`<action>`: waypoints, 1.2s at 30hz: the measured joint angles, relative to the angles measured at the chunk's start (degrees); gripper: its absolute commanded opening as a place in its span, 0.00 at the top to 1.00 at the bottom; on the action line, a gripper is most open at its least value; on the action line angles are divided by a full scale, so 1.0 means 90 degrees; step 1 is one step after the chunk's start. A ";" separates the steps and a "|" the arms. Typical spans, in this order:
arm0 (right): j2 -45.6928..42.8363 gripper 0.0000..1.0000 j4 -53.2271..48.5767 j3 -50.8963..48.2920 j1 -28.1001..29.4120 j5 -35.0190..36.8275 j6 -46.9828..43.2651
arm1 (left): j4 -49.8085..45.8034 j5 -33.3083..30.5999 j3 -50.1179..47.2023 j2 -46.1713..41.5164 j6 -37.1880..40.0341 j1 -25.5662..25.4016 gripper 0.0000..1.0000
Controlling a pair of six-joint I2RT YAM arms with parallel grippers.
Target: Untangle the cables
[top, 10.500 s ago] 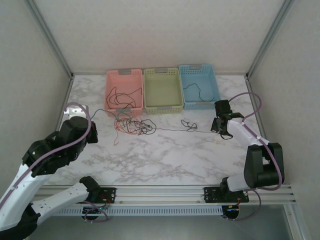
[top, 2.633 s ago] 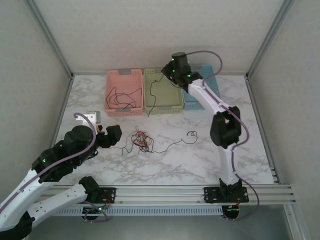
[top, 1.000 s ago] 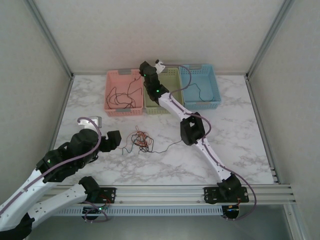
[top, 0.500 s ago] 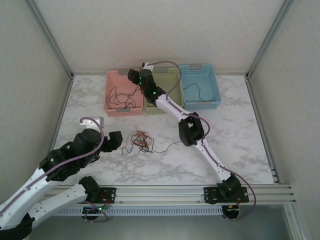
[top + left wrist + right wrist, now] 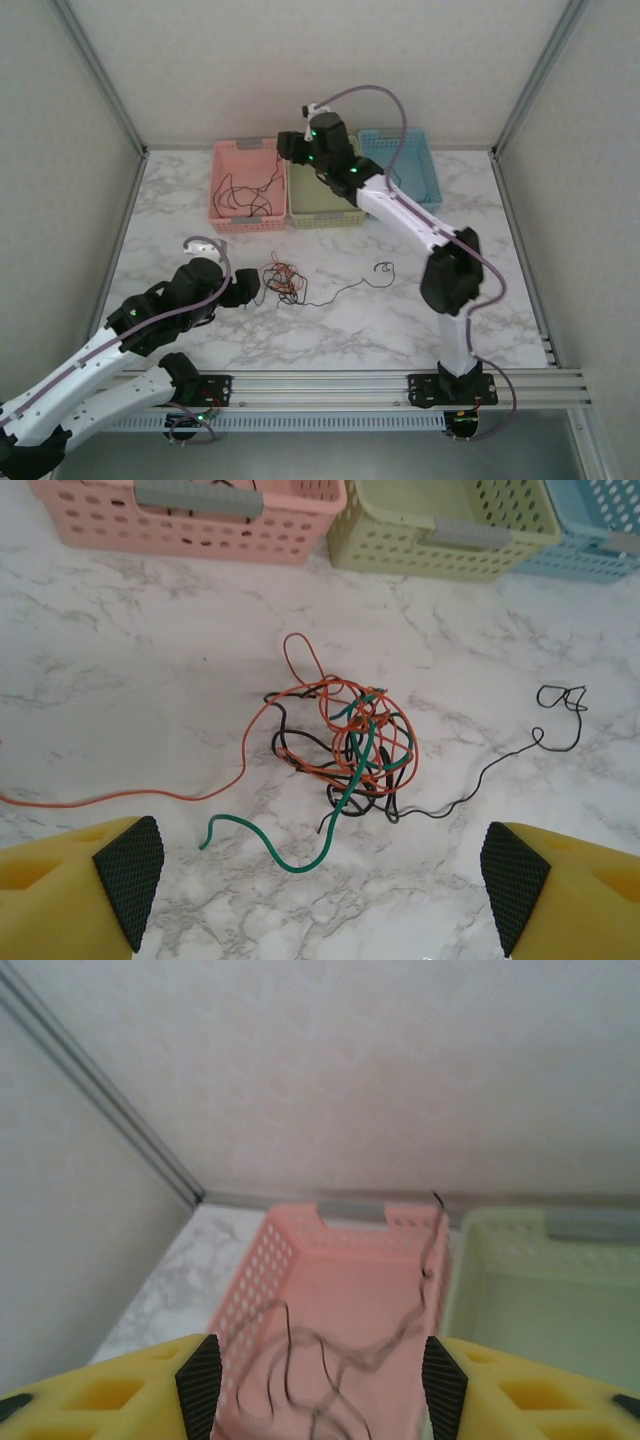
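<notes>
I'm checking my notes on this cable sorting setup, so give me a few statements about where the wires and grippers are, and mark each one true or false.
The tangle lies on the table, outside the baskets. True.
The pink basket is empty. False: black wires lie in it.
The left gripper is shut on the green wire. False: it is open, and that wire lies loose on the table.
The right gripper is up by the baskets at the far side of the table, its fingers apart. True.
</notes>
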 measured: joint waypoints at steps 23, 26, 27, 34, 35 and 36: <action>-0.2424 0.56 -0.0680 -0.5253 -0.0046 -0.1501 0.0452 | 0.2431 0.1336 -0.1088 0.2742 -0.0090 0.0515 0.54; -0.2426 0.56 -0.0595 -0.5285 -0.0046 -0.1506 0.0471 | 0.2489 0.1409 -0.1090 0.2752 -0.0073 0.0515 0.79; -0.2426 0.56 -0.0585 -0.5287 -0.0046 -0.1528 0.0474 | 0.2497 0.1421 -0.1088 0.2752 -0.0041 0.0515 0.84; -0.2545 0.56 -0.0413 -0.5438 -0.0046 -0.1812 0.0447 | 0.2229 0.1433 -0.1044 0.2312 0.0044 0.0515 1.00; -0.2557 0.55 -0.0389 -0.5452 -0.0046 -0.1853 0.0435 | 0.2137 0.1435 -0.1003 0.2195 0.0058 0.0515 1.00; -0.2569 0.54 -0.0362 -0.5467 -0.0046 -0.1943 0.0398 | 0.2025 0.1440 -0.0935 0.2072 0.0080 0.0515 1.00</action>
